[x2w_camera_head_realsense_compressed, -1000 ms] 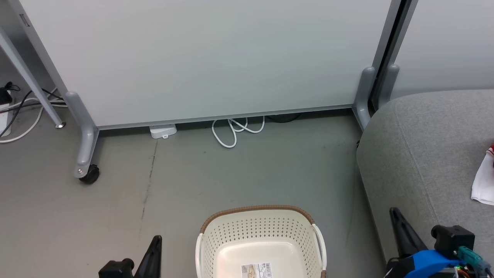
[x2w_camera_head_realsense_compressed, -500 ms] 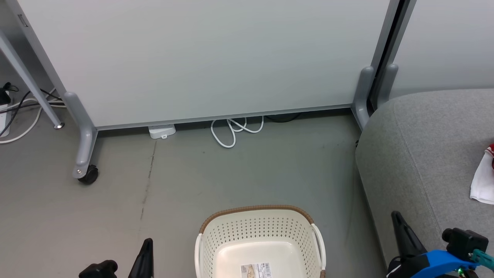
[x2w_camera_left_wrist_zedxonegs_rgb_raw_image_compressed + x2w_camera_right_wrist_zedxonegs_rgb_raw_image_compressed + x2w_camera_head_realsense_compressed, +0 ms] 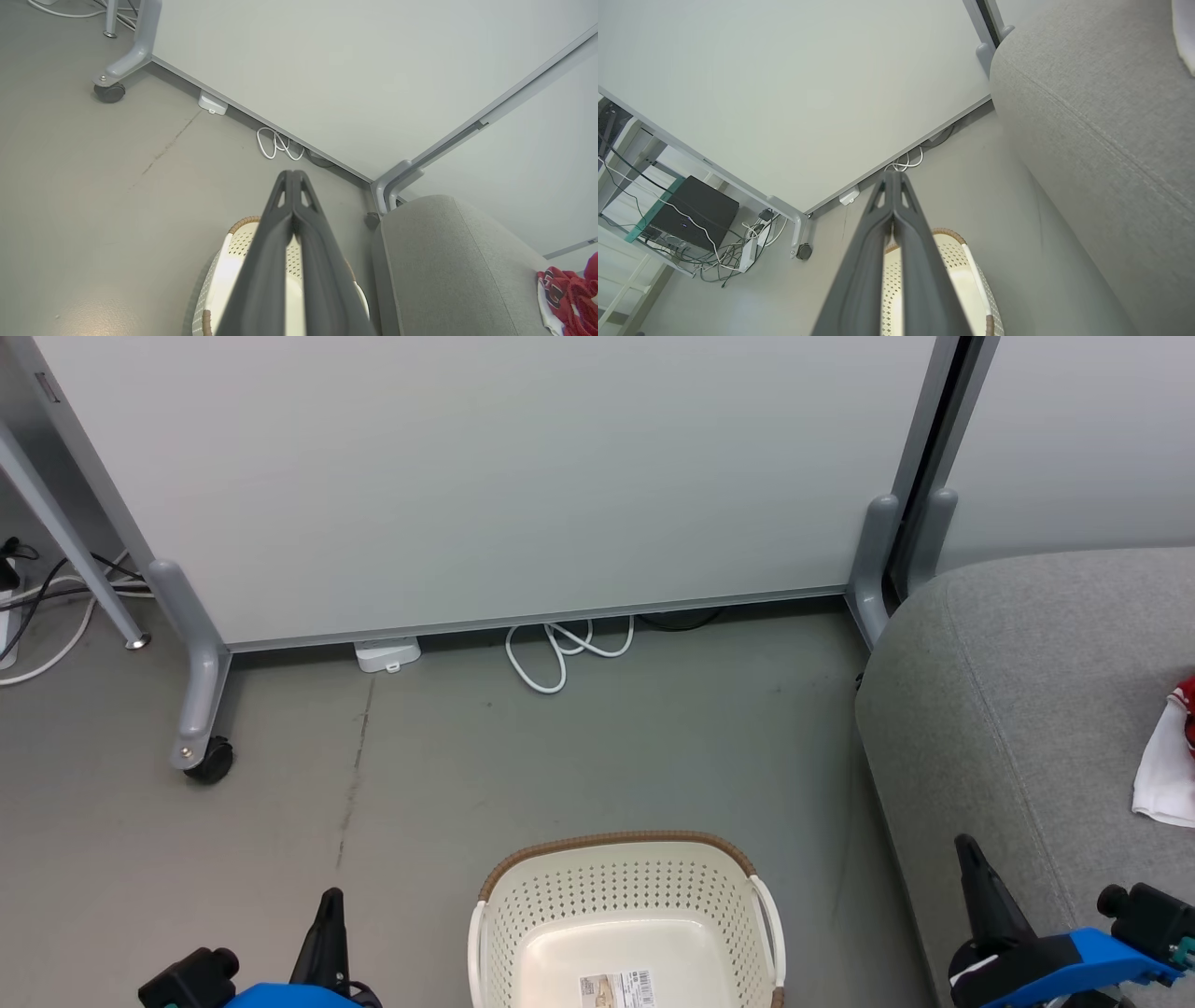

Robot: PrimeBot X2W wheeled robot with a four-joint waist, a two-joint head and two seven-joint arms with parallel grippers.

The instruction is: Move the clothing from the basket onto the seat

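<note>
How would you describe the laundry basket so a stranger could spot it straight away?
Find the big grey sofa on the right; the basket stands on the floor just left of it. It alone is cream perforated plastic, with a brown woven-look rim and a barcode sticker inside.

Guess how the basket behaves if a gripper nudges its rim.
Probably light: the basket is perforated plastic, and what shows of its inside holds only a sticker. It would likely slide on the smooth grey floor. Pushed high up, it might tip.
</note>
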